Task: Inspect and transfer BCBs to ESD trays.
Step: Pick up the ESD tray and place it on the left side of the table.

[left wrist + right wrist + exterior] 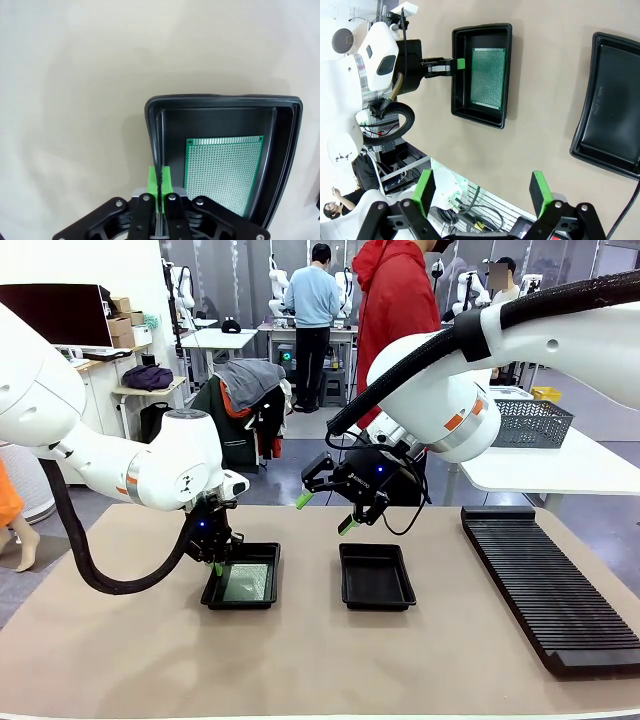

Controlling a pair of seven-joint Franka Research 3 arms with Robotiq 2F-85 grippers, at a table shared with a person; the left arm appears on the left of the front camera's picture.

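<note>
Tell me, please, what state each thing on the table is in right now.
Left ESD tray: holds one BCB.
BCB: lying flat on that tray's floor.
Right ESD tray: empty.
Left tool: shut, at the left tray's rim.
Right tool: open, holding nothing.
Rack: slots empty.

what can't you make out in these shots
- Left wrist view: whether the shut left gripper pinches the ESD tray rim or only meets beside it; its pads hide that.
- Left wrist view: a lower corner of the BCB, behind the gripper's body.
- Right wrist view: the empty ESD tray, cut by the right edge.
- Front view: the ribbed rack, cut by the right edge.
</note>
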